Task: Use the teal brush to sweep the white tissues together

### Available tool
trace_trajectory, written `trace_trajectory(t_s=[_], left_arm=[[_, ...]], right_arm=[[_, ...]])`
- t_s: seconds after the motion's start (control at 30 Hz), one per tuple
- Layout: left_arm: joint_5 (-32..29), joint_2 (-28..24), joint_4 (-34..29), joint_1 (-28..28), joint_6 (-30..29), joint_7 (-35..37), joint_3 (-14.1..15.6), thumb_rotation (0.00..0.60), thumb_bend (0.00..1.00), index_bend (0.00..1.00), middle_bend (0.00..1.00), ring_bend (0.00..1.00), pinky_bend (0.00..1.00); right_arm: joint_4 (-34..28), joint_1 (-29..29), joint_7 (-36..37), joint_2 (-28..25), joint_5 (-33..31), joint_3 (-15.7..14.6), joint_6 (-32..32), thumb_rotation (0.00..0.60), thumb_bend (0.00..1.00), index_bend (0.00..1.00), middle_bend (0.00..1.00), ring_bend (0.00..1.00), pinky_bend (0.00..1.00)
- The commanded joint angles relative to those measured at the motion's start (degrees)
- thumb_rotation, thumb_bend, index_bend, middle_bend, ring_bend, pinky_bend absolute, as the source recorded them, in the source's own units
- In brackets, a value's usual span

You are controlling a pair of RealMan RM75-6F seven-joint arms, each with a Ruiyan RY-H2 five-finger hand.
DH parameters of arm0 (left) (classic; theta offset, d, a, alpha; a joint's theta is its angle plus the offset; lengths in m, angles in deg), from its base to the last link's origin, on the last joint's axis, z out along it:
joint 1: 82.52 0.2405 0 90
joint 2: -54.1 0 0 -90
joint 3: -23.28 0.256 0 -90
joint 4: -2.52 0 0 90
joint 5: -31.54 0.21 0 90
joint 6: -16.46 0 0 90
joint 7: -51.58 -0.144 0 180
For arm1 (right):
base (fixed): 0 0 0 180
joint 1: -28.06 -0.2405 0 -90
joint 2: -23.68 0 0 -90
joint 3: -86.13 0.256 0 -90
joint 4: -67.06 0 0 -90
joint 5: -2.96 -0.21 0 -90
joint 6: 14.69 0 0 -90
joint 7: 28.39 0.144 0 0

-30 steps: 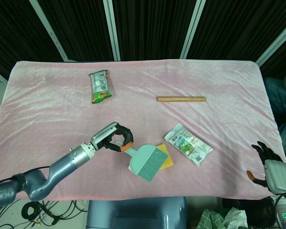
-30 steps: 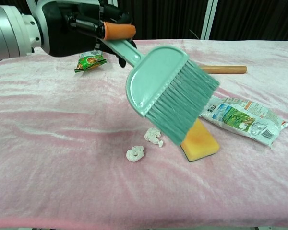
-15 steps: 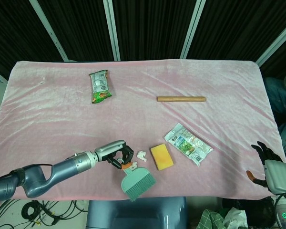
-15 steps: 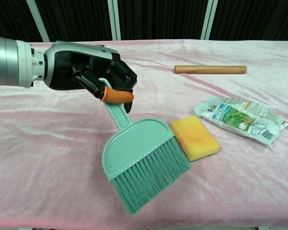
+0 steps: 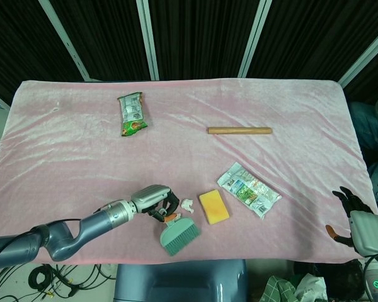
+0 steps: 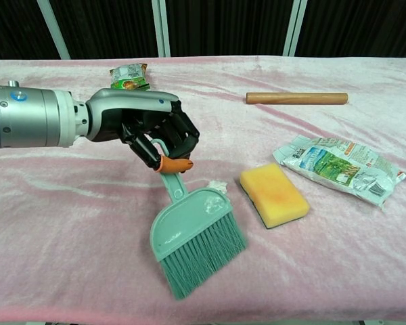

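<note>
My left hand [image 5: 154, 200] [image 6: 155, 132] grips the handle of the teal brush [image 5: 178, 236] [image 6: 193, 237]. The brush hangs low over the pink cloth near the front edge, bristles pointing down and toward the front. One white tissue [image 5: 187, 204] [image 6: 218, 185] peeks out just behind the brush head, left of the yellow sponge [image 5: 213, 206] [image 6: 273, 193]. Any other tissue is hidden under the brush. My right hand [image 5: 351, 207] stays off the table's right edge, fingers spread, holding nothing.
A white and green snack packet [image 5: 249, 189] [image 6: 338, 168] lies right of the sponge. A wooden rod [image 5: 239, 131] [image 6: 296, 98] lies further back. A green snack bag [image 5: 131, 114] [image 6: 129, 76] sits at the back left. The table's front edge is close to the brush.
The left hand has lowered the brush from above the sponge and drawn it toward the front edge and slightly left. The tissues seen earlier are now mostly covered by the brush.
</note>
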Motion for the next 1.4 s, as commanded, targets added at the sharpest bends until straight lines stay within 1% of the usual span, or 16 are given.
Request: trace_trajectory(t_s=[0.03, 0.17, 0.27, 0.5, 0.73, 0.83, 0.93, 1.07, 1.13, 1.23, 1.3, 1.4], left_arm=[[-1.6, 2.9, 4.4, 0.3, -2.2, -6.5, 0.1, 0.6, 0.49, 0.75, 0.74, 0.44, 0.53], [-3.0, 5.4, 8.2, 0.5, -4.3, -10.6, -0.7, 0.6, 0.49, 0.75, 0.74, 0.44, 0.53], [-4.4, 6.4, 10.2, 0.3, -4.4, -12.1, -1.2, 0.6, 0.49, 0.75, 0.74, 0.44, 0.53], [-7.2, 6.8, 12.9, 0.2, -5.3, -15.3, -2.6, 0.6, 0.49, 0.75, 0.74, 0.44, 0.53], [-10.9, 3.9, 12.4, 0.0, -3.5, -19.6, -3.2, 0.6, 0.49, 0.75, 0.74, 0.44, 0.53], [-13.4, 1.4, 11.5, -0.3, -1.8, -23.3, -3.0, 0.6, 0.49, 0.75, 0.74, 0.44, 0.53], [-15.8, -0.5, 10.7, -0.3, -1.8, -27.5, -3.2, 0.6, 0.49, 0.75, 0.74, 0.44, 0.53], [-18.2, -2.2, 9.0, 0.7, -5.9, -32.1, -4.3, 0.6, 0.49, 0.75, 0.74, 0.44, 0.53], [-18.2, -2.4, 8.4, 1.5, -9.3, -34.0, -5.1, 0.6, 0.49, 0.76, 0.74, 0.44, 0.53], [-16.3, -1.7, 8.0, 3.0, -16.7, -36.2, -6.3, 0.6, 0.49, 0.76, 0.74, 0.45, 0.53], [-14.5, -1.0, 7.5, 3.8, -20.3, -35.5, -6.9, 0.6, 0.49, 0.76, 0.75, 0.45, 0.53], [-12.6, -0.4, 6.5, 4.6, -22.5, -31.2, -7.2, 0.6, 0.49, 0.76, 0.75, 0.46, 0.53]], right_arm=[[0.0, 0.0, 0.0, 0.0, 0.0, 0.0, 0.0, 0.6, 0.2, 0.16, 0.07, 0.14, 0.25], [-0.1, 0.0, 0.0, 0.0, 0.0, 0.0, 0.0, 0.6, 0.2, 0.16, 0.07, 0.14, 0.25], [-0.1, 0.0, 0.0, 0.0, -0.1, 0.0, 0.1, 0.6, 0.2, 0.16, 0.07, 0.14, 0.25], [-0.1, -0.1, 0.2, -0.1, -0.2, 0.0, 0.3, 0.6, 0.21, 0.16, 0.07, 0.14, 0.25], [-0.2, -0.1, 0.2, -0.1, -0.2, 0.0, 0.4, 0.6, 0.21, 0.16, 0.07, 0.14, 0.27], [-0.3, -0.1, 0.3, -0.2, -0.4, 0.0, 0.5, 0.6, 0.21, 0.16, 0.07, 0.14, 0.27], [-0.4, -0.2, 0.4, -0.2, -0.4, 0.0, 0.6, 0.6, 0.21, 0.16, 0.07, 0.14, 0.28], [-0.4, -0.1, 0.3, -0.2, -0.4, 0.0, 0.5, 0.6, 0.21, 0.16, 0.07, 0.14, 0.27], [-0.4, -0.1, 0.3, -0.2, -0.4, 0.0, 0.5, 0.6, 0.21, 0.16, 0.07, 0.14, 0.28], [-0.4, -0.1, 0.2, -0.2, -0.4, -0.1, 0.6, 0.6, 0.21, 0.16, 0.07, 0.14, 0.27], [-0.5, -0.2, 0.1, -0.2, -0.4, -0.1, 0.6, 0.6, 0.21, 0.16, 0.07, 0.14, 0.27], [-0.5, -0.1, 0.1, -0.2, -0.5, -0.1, 0.6, 0.6, 0.21, 0.16, 0.07, 0.14, 0.27]])
